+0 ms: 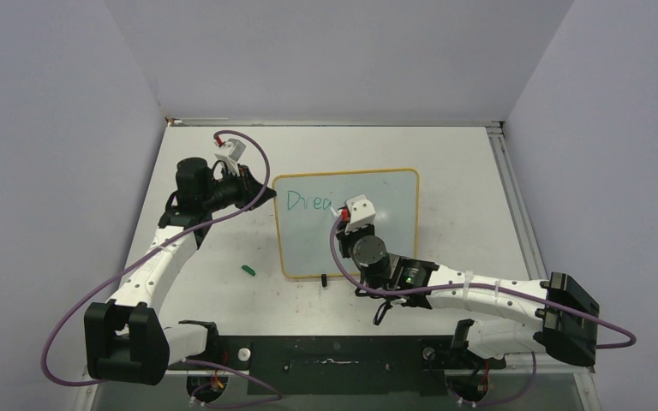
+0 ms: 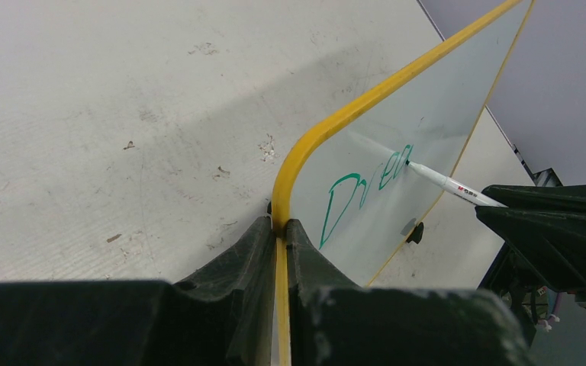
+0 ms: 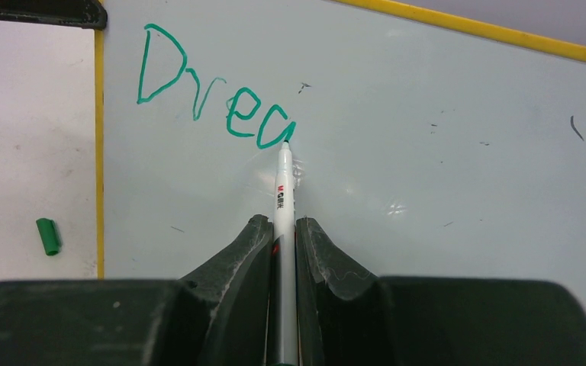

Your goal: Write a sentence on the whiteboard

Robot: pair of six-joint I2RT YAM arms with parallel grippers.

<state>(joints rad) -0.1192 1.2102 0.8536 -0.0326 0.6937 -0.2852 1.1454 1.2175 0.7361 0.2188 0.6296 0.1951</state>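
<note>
The whiteboard (image 1: 377, 231), white with a thin yellow frame, stands tilted in the middle of the table. Green handwriting on it reads "Drea" (image 3: 214, 95), also seen in the top view (image 1: 307, 202) and the left wrist view (image 2: 362, 191). My left gripper (image 2: 280, 229) is shut on the board's yellow left edge (image 2: 305, 149). My right gripper (image 3: 283, 225) is shut on a white marker (image 3: 283, 183), whose tip touches the board at the end of the "a". In the top view the right gripper (image 1: 347, 218) is over the board's upper middle.
A green marker cap (image 1: 248, 270) lies on the table left of the board, also in the right wrist view (image 3: 47, 235). A black clip foot (image 1: 323, 277) sits at the board's near edge. Walls close in the table on three sides.
</note>
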